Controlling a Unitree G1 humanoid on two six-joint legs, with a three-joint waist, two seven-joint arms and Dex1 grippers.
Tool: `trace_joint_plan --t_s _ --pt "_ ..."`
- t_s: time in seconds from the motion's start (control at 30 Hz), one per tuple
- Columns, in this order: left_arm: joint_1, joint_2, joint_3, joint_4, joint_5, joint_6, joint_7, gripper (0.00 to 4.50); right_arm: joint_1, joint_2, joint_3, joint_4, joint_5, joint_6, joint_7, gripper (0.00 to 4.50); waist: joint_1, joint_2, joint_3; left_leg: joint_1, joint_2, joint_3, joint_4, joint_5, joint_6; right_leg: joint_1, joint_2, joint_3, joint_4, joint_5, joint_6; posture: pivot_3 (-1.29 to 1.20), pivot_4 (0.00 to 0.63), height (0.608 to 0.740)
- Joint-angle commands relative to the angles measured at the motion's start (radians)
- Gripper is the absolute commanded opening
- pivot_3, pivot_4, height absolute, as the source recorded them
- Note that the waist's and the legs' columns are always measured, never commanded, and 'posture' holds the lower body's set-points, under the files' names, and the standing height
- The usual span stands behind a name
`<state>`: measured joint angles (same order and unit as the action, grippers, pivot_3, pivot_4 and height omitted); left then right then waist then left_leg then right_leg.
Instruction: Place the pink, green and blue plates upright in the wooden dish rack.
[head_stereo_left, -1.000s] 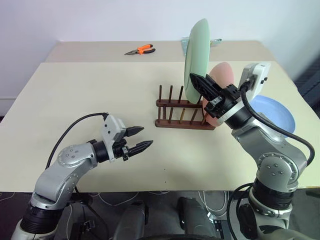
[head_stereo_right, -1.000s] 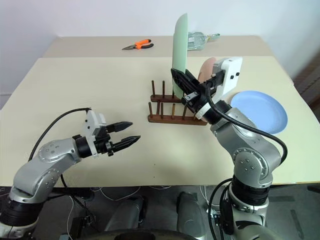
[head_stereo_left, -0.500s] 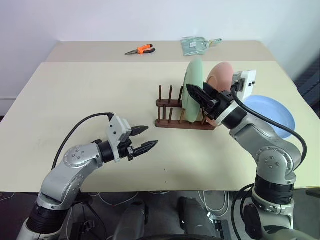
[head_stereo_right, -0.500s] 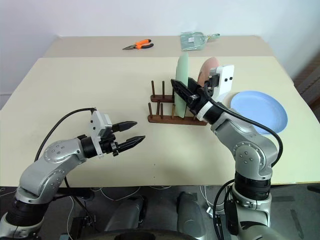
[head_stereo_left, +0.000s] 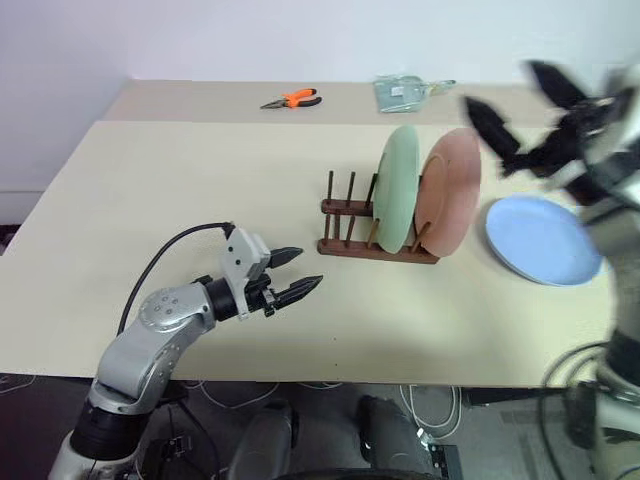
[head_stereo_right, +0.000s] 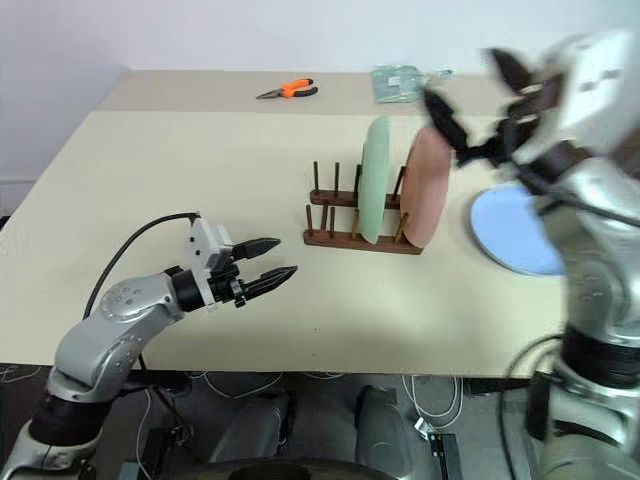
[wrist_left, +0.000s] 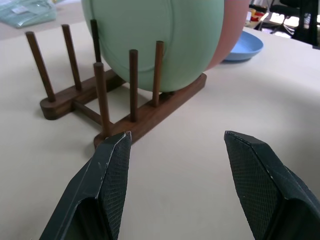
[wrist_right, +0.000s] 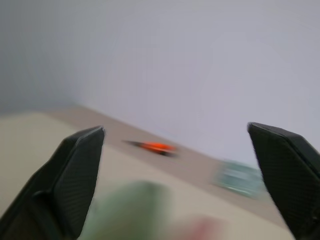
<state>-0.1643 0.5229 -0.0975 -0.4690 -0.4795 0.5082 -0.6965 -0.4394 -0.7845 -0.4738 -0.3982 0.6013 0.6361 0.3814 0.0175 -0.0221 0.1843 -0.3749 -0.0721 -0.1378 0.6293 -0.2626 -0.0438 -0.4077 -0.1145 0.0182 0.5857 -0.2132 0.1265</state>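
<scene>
**Two plates stand in the rack, the blue one lies flat on the table**

You see the green plate (head_stereo_left: 397, 188) standing upright on edge in the wooden dish rack (head_stereo_left: 375, 237), held between the pegs toward the rack's right end. The pink plate (head_stereo_left: 447, 190) stands upright just beside it, on its right, in the last slot, leaning slightly. The pegs on the rack's left part hold nothing. The blue plate (head_stereo_left: 541, 240) lies flat on the table (head_stereo_left: 180, 190), just to the right of the rack and apart from it.

Your right gripper (head_stereo_left: 512, 115) hangs in the air above the blue plate and to the right of the pink one, blurred, with its two black fingers spread wide and nothing between them. It touches none of the plates.

Your left gripper (head_stereo_left: 293, 273) hovers low over the table, close in front of the rack's left end and pointing toward it. Its fingers stand apart and hold nothing; in the left wrist view you look between them at the rack and the green plate.

At the far edge of the table you find orange-handled pliers (head_stereo_left: 288, 99) and, further right, a clear plastic bag (head_stereo_left: 410, 91).
</scene>
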Motion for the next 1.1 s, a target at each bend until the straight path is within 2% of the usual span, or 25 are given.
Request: trace_joint_plan --t_s 0.03,0.1,0.2,0.27,0.37,0.43,0.5,0.7,0.8,0.97,1.03,1.1 --pt "-0.032 -0.010 -0.019 -0.004 0.016 -0.032 -0.018 3.04 0.146 -0.056 -0.054 0.012 -0.067 -0.040 0.079 4.44 -0.004 0.000 0.000 0.000 0.000 0.001 0.000 0.000 0.001 0.000 0.000 0.000 -0.001 0.001 -0.001 0.00 0.150 0.740" --pt "-0.058 -0.021 -0.031 -0.018 0.010 -0.020 -0.020 3.04 0.286 -0.083 -0.041 -0.008 -0.108 -0.055 0.143 4.44 -0.006 0.001 0.000 0.000 0.000 0.002 -0.001 -0.001 0.001 0.000 0.000 0.001 -0.001 0.001 -0.001 0.00 0.150 0.740" --pt "-0.102 -0.040 -0.043 -0.050 -0.013 0.023 -0.005 3.04 0.446 -0.106 0.061 0.018 -0.233 -0.112 0.175 4.44 -0.009 0.002 0.000 0.001 0.001 0.003 0.000 -0.001 0.002 0.000 0.000 0.001 0.000 0.001 0.000 0.00 0.150 0.740" --pt "-0.116 -0.047 -0.046 -0.059 -0.017 0.044 0.002 3.04 0.476 -0.105 0.135 0.063 -0.318 -0.148 0.162 4.44 -0.012 0.003 -0.001 0.001 0.001 0.004 0.001 -0.001 0.001 0.000 0.000 0.002 0.000 -0.001 0.003 0.00 0.150 0.740" --pt "-0.125 -0.050 -0.052 -0.059 -0.012 0.053 0.001 3.04 0.444 -0.077 0.234 0.176 -0.419 -0.172 0.113 4.44 -0.015 0.003 -0.001 0.002 0.001 0.005 0.002 -0.001 0.001 0.001 0.000 0.002 0.000 -0.001 0.003 0.00 0.150 0.740" --pt "-0.124 -0.052 -0.058 -0.045 0.000 0.040 -0.006 3.04 0.391 -0.062 0.305 0.297 -0.502 -0.211 0.072 3.90 -0.015 0.002 0.000 0.002 0.001 0.005 0.002 -0.001 0.001 0.001 0.000 0.002 0.000 -0.001 0.003 0.00 0.150 0.740" --pt "-0.121 -0.053 -0.056 -0.028 0.008 0.023 -0.013 3.04 0.353 -0.047 0.333 0.367 -0.533 -0.222 0.060 3.11 -0.011 0.003 0.000 0.001 0.001 0.005 0.002 -0.001 0.001 0.000 -0.001 0.002 0.000 0.000 0.002 0.00 0.150 0.740" --pt "-0.088 -0.053 -0.044 -0.023 0.021 -0.006 -0.014 3.04 0.301 -0.015 0.336 0.422 -0.558 -0.244 0.053 0.03 -0.005 0.003 0.000 0.001 0.000 0.004 0.001 -0.001 0.001 0.000 -0.001 0.002 -0.001 0.002 0.000 0.00 0.150 0.740" --pt "-0.073 -0.051 -0.046 -0.027 0.030 -0.018 -0.011 3.04 0.280 -0.011 0.310 0.381 -0.574 -0.282 0.029 0.03 -0.005 0.003 0.000 0.001 0.000 0.004 0.001 -0.001 0.001 0.001 -0.001 0.002 -0.001 0.001 0.000 0.00 0.150 0.740" --pt "-0.078 -0.049 -0.014 0.010 0.056 -0.052 0.003 3.04 0.161 0.015 0.182 0.218 -0.517 -0.334 -0.038 0.03 -0.013 0.008 0.002 0.001 0.000 0.004 0.001 -0.001 0.001 0.000 -0.001 0.003 0.000 0.001 0.003 0.00 0.150 0.740" --pt "-0.098 -0.040 0.012 0.066 0.078 -0.088 0.005 3.04 0.057 0.056 0.115 0.137 -0.395 -0.289 -0.044 0.03 -0.013 0.008 0.002 0.002 0.000 0.004 0.001 -0.001 0.001 0.000 -0.001 0.003 0.000 0.001 0.003 0.00 0.150 0.740" --pt "-0.111 -0.028 0.036 0.132 0.113 -0.142 0.007 3.04 -0.088 0.113 0.044 0.056 -0.200 -0.191 -0.067 0.03 -0.015 0.008 0.002 0.002 0.001 0.004 0.001 -0.001 0.001 0.000 0.001 0.002 0.000 0.001 0.003 0.00 0.150 0.740"
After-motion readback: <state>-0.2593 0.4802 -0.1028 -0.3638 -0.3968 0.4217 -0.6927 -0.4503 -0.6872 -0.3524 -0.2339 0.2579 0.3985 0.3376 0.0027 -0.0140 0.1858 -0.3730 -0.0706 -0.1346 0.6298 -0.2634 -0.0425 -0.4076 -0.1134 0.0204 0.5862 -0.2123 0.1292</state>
